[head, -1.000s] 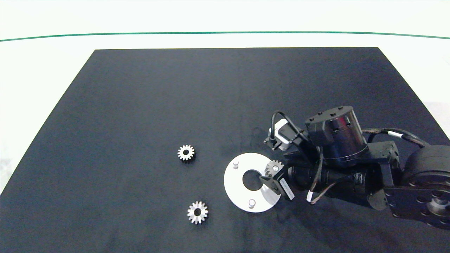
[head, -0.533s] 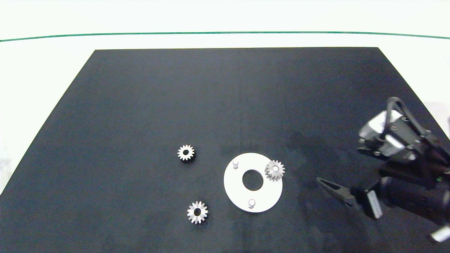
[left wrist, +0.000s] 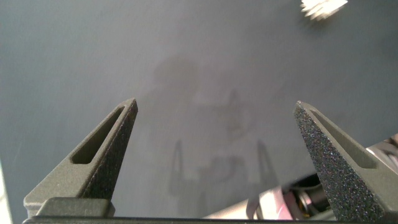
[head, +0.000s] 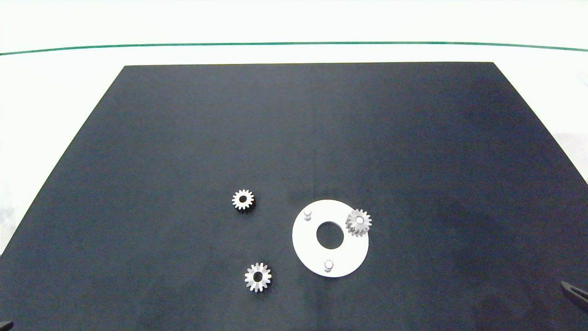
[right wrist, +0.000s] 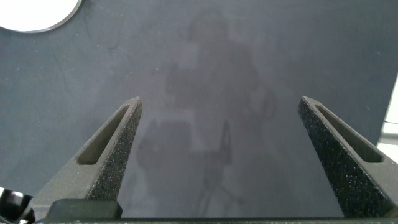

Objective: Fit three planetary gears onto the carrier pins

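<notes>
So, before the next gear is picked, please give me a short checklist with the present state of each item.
1. First gear seated on its pin: ok, though full depth cannot tell.
2. Two bare pins free on the white disc: ok.
3. Two loose gears flat on the mat, apart: ok.
4. Left gripper jaws open, empty: ok.
5. Right gripper jaws open, empty, clear of the disc: ok.
</notes>
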